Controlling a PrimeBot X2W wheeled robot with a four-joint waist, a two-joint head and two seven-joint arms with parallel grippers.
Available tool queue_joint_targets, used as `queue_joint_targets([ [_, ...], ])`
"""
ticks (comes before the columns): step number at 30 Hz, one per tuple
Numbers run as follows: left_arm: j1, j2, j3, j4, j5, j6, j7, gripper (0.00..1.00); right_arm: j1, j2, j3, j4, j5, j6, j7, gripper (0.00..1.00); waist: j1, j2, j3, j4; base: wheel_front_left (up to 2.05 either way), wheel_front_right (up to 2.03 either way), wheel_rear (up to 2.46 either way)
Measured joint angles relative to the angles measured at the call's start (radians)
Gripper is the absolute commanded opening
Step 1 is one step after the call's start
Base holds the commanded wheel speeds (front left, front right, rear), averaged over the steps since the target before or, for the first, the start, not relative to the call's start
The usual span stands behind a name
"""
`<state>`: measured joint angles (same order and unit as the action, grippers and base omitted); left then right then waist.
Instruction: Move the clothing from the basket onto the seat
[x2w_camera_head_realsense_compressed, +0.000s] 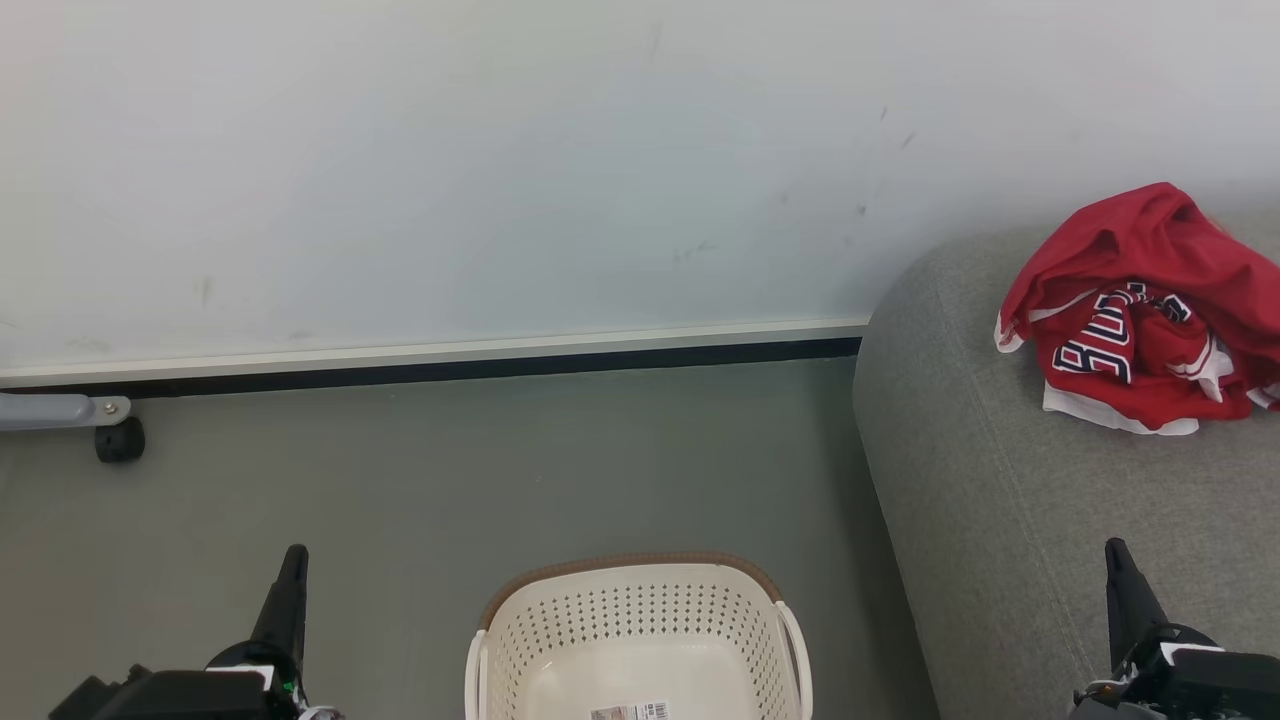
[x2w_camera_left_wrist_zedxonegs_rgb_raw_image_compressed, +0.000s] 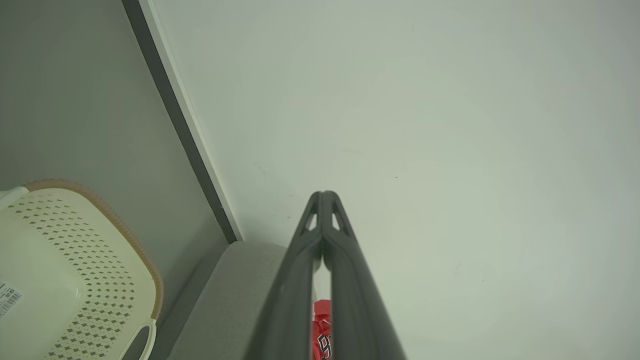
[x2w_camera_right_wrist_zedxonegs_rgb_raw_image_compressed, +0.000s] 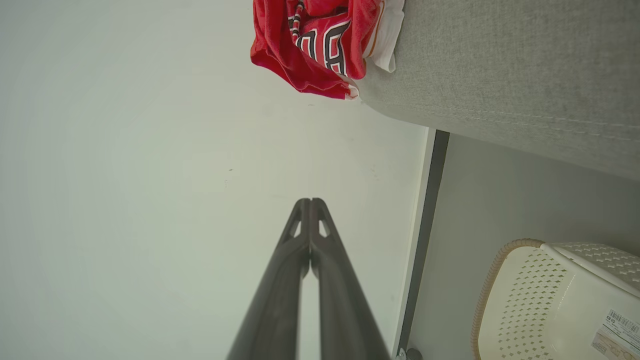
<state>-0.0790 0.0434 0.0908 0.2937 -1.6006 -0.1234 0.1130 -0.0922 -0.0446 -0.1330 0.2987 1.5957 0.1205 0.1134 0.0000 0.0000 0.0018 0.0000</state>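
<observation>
Nearest to us, the left gripper (x2w_camera_head_realsense_compressed: 290, 585) hangs over the floor (x2w_camera_head_realsense_compressed: 450, 480) with its two dark fingers pressed together on nothing. The right gripper (x2w_camera_head_realsense_compressed: 1125, 580) is likewise closed and empty above the near part of the seat (x2w_camera_head_realsense_compressed: 1000, 500).

Between them stands the basket (x2w_camera_head_realsense_compressed: 640, 610). The part of its bottom that we see is bare apart from a barcode sticker (x2w_camera_head_realsense_compressed: 630, 711). Its near end is cut off from our sight, so we may wrongly judge the job finished if a garment lies there.

Further off, the clothing (x2w_camera_head_realsense_compressed: 1140, 310) sits in a loose red heap on the seat, close to its far edge by the wall (x2w_camera_head_realsense_compressed: 500, 150). Here lies the main risk. The heap is crumpled and piled high, and white trim trails from its near side. A careless sweep of the right arm across the seat could snag that trim and drag the pile toward the rounded left edge, where it would slip to the floor. A push the other way could tip it over the far edge. We cannot tell whether a gap opens there.

Any fresh grasp would also fail unless the fingers spread first.
</observation>
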Motion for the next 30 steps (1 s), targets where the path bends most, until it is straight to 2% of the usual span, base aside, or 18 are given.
queue_joint_targets([
  [30,0.000,0.000,0.000,0.001,0.000,0.000,0.000,0.00,0.000,0.000,0.000,0.000,0.000,0.000,0.000,0.00,0.0000,0.0000,0.000,0.000,0.00,0.00,0.00],
])
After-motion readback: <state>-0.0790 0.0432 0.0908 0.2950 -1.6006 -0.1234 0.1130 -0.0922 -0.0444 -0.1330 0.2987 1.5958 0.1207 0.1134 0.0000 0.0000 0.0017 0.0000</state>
